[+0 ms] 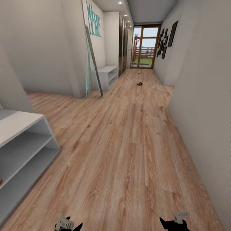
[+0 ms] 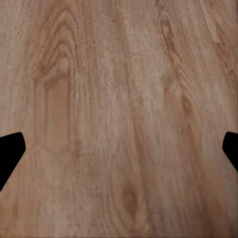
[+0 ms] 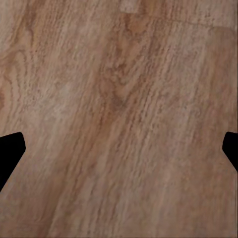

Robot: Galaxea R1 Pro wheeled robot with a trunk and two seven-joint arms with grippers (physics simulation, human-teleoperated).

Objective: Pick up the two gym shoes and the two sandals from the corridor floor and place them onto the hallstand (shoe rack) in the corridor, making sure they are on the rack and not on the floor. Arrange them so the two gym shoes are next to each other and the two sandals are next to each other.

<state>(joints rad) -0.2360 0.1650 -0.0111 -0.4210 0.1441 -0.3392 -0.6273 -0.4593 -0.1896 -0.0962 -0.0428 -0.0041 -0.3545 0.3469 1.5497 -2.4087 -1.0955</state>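
Both hands apart and empty over bare floor [image 1: 128, 154] — left hand [image 2: 119, 148], right hand [image 3: 119, 148]; sandal [image 1: 140, 84] far down corridor, rack [image 1: 107, 75] at the left wall beyond the mirror [image 1: 93, 64] — likely in transit

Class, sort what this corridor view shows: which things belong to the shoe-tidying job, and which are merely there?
Job:
- small dark brown sandal far down the floor
- light brown wood-plank floor
- low white-grey open-shelf rack nearby, left

Merely there:
- mint-framed leaning mirror
- black wall frames
- glazed wooden door
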